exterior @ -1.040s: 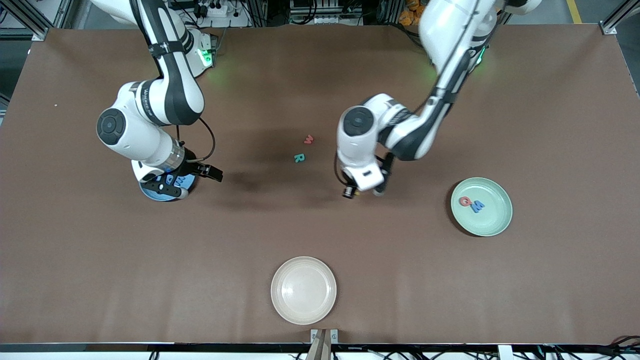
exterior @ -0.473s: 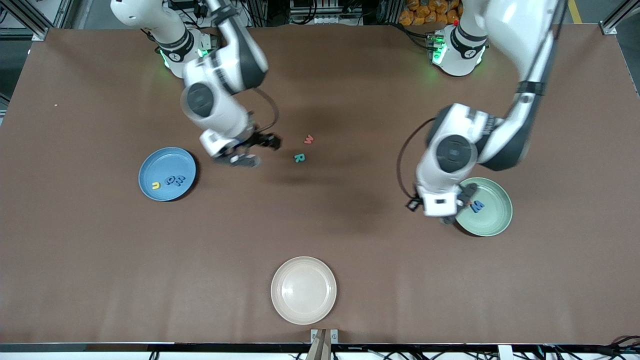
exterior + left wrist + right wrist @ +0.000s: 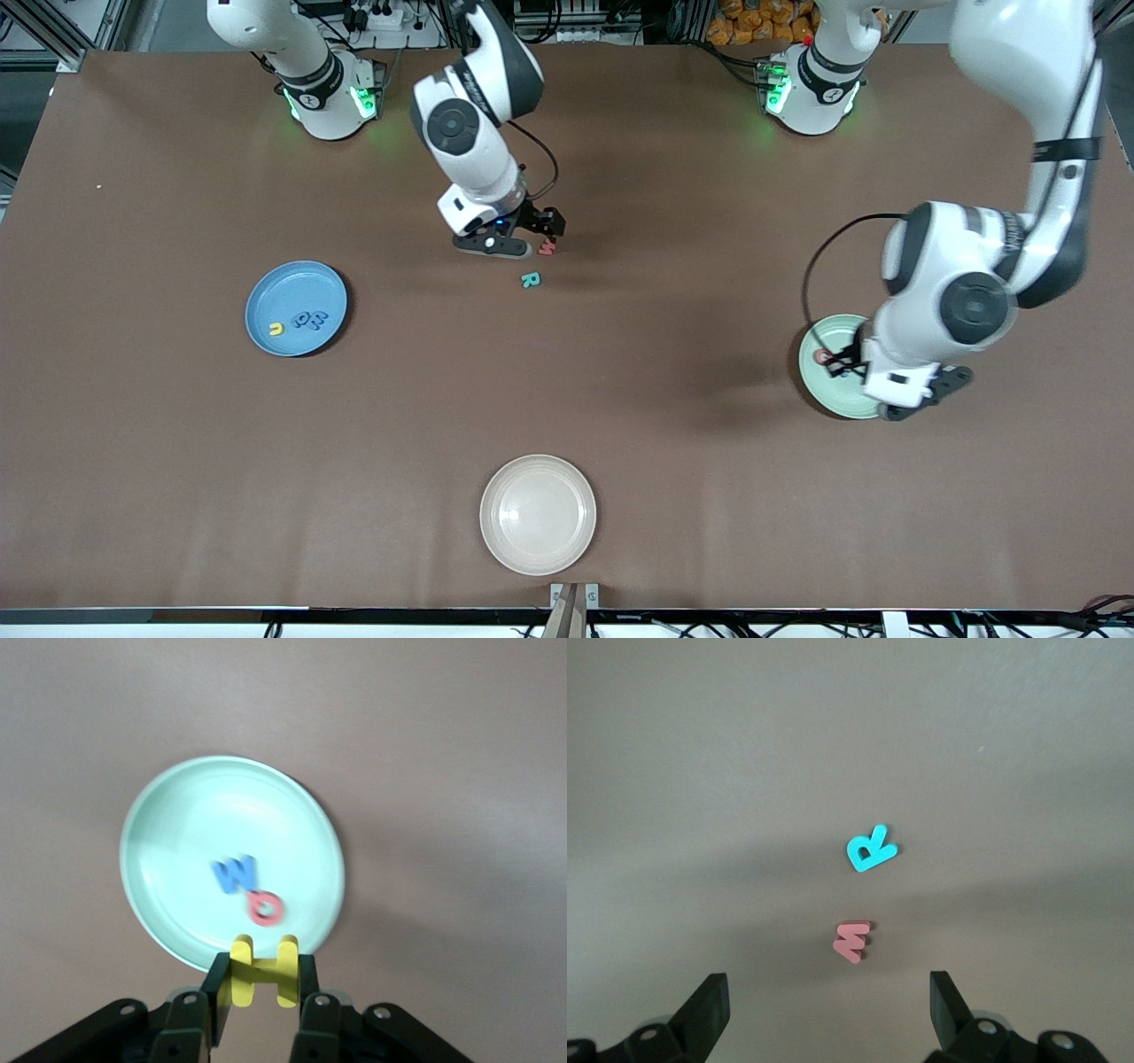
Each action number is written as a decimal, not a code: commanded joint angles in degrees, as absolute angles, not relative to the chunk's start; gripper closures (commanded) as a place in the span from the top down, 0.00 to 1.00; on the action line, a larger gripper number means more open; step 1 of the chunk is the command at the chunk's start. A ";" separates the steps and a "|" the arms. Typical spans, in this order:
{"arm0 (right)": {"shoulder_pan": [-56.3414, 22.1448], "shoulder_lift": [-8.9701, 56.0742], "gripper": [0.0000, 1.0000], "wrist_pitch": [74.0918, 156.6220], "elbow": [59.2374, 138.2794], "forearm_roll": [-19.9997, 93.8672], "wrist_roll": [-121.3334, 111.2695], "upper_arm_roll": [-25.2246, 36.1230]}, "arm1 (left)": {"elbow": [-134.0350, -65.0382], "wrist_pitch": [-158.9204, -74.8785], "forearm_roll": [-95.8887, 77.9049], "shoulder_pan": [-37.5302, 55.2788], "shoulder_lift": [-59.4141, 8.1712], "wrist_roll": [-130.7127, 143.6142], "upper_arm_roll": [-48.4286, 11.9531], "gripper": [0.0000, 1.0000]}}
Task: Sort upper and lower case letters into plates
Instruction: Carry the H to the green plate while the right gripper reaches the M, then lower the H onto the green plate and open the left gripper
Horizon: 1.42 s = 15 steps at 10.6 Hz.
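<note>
A yellow letter H (image 3: 258, 972) was held between the fingers of the left gripper (image 3: 258, 992), which was positioned over the rim of the mint green plate (image 3: 819, 390). In that plate, a blue W (image 3: 235, 874) and a coral red letter (image 3: 265, 908) were already lying. The right gripper (image 3: 828, 1014), fingers spread wide, was poised over the coral red m (image 3: 547, 248) on the brown surface (image 3: 620, 425), with the teal R (image 3: 529, 280) just beside it, nearer the front camera. 3 letters were seen in the blue plate (image 3: 266, 292). Release of the H appeared to be next, then a descent and closing on the m.
</note>
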State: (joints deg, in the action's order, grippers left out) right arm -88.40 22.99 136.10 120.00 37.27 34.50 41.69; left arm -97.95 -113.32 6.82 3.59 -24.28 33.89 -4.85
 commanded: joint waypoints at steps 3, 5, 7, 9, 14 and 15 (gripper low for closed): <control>-88.68 29.52 1.00 141.49 119.79 40.25 35.16 38.42 | -103.53 -119.95 5.54 1.50 -26.80 15.06 -1.85 0.00; -88.77 30.76 1.00 142.72 119.71 40.69 35.16 36.57 | -104.41 -122.86 5.54 1.67 -29.26 12.84 -1.67 0.00; -88.86 32.77 1.00 145.19 119.62 40.87 35.16 34.72 | -104.15 -122.87 5.97 2.11 -29.71 12.57 -1.41 0.00; -91.05 34.27 1.00 146.33 119.62 40.78 37.43 34.63 | -103.98 -122.78 6.33 2.55 -29.45 12.22 -1.41 0.52; -92.02 36.03 1.00 148.27 119.18 40.78 37.35 34.63 | -100.73 -118.76 6.50 3.43 -25.42 12.39 -1.32 1.00; -91.50 36.12 1.00 148.27 118.92 40.78 37.27 34.63 | -99.50 -116.83 6.50 3.43 -24.18 12.31 -1.41 1.00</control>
